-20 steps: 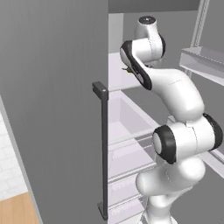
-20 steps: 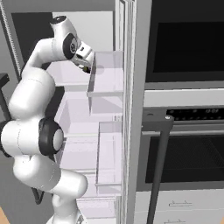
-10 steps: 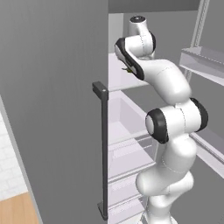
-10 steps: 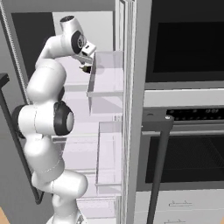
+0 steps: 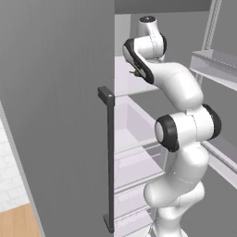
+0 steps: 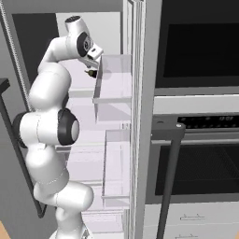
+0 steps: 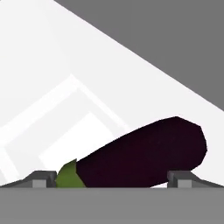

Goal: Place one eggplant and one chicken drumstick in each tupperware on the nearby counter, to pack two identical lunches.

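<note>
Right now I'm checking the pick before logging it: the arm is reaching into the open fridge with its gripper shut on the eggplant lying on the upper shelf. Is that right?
Not quite. The gripper is open, not shut on the eggplant: in the hand view its two fingertips stand wide apart, one near each end of the eggplant. The rest holds: the arm reaches into the open fridge, and the eggplant lies on the upper shelf.

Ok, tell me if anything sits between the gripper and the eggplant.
Nothing visible does. In the hand view the eggplant lies on the white fridge shelf right ahead of the open gripper, spanning the space between both fingertips.
</note>
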{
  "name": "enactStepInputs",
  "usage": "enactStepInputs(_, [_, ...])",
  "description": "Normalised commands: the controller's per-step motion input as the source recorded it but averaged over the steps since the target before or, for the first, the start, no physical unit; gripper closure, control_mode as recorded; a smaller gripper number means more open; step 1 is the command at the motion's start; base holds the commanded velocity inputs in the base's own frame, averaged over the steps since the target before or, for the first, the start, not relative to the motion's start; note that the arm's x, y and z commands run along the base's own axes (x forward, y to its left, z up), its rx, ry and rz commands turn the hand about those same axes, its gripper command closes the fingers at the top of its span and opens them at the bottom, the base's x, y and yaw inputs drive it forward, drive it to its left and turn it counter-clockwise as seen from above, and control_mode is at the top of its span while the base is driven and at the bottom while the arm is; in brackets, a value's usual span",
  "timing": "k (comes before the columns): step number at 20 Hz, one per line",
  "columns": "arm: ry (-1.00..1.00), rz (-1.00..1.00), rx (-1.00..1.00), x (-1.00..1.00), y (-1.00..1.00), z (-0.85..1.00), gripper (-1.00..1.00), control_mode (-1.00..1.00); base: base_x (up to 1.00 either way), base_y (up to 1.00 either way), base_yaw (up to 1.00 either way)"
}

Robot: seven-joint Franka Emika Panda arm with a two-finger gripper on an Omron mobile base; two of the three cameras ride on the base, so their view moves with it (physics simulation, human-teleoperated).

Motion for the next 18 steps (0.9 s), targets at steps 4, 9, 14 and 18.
enactStepInputs(4, [-0.01, -0.03, 0.03, -0.24, 0.00, -0.01, -1.00, -1.00, 0.00, 0.00, 0.00])
enactStepInputs(9, [0.00, -0.10, 0.00, 0.05, 0.00, -0.15, -1.00, -1.00, 0.00, 0.00, 0.00])
enactStepInputs(14, [0.00, -0.13, 0.00, 0.26, 0.00, -0.19, -1.00, -1.00, 0.00, 0.00, 0.00])
enactStepInputs(18, [-0.01, -0.13, 0.00, 0.26, 0.00, -0.10, -1.00, -1.00, 0.00, 0.00, 0.00])
